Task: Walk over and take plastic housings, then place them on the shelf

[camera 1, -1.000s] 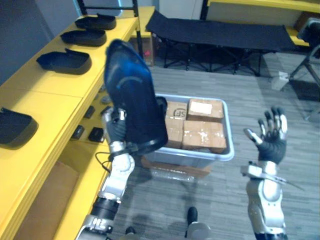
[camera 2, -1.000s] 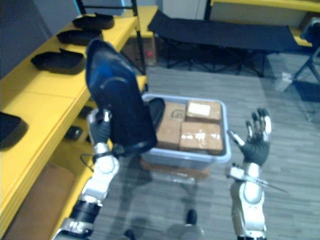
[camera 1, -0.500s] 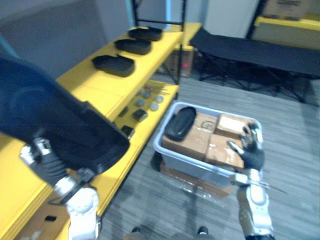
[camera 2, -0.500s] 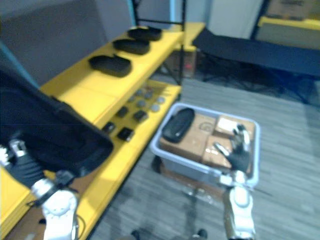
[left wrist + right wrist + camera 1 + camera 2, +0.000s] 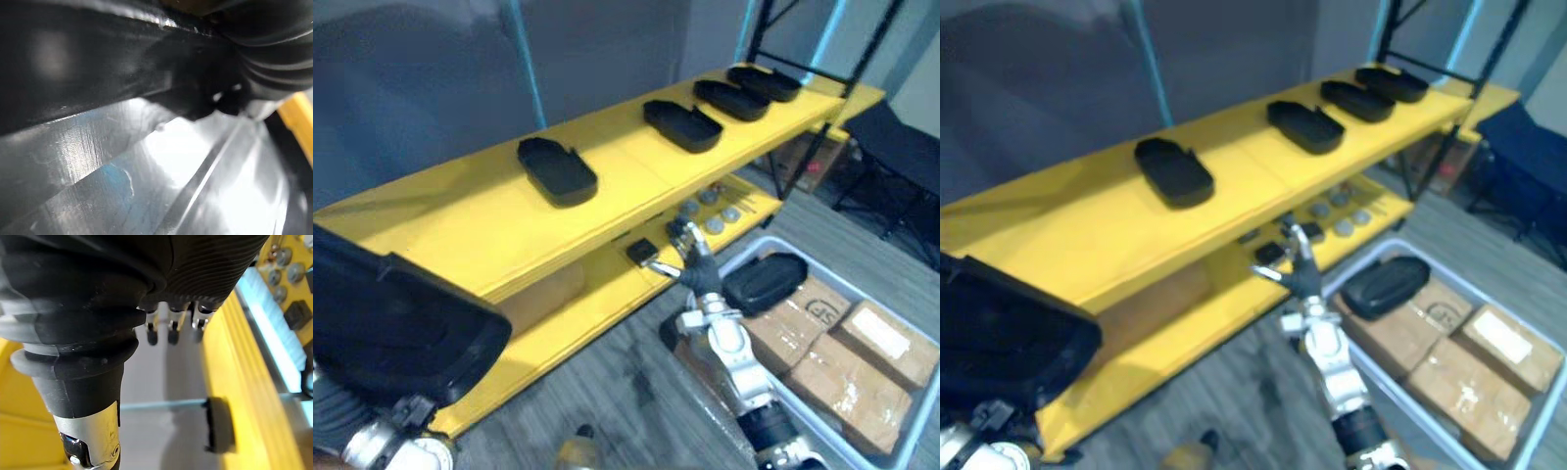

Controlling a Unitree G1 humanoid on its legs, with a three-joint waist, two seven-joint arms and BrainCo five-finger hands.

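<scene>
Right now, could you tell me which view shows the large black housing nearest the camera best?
The left eye view: the housing shows most of its outline, in front of the yellow shelf. The right eye view crops more of it; the left wrist view sits too close to read its shape.

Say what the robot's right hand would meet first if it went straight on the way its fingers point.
Probably the lower yellow shelf, around the grey discs beside the small black block. The right hand holds its fingers straight and aimed that way, though depth is hard to judge.
</scene>
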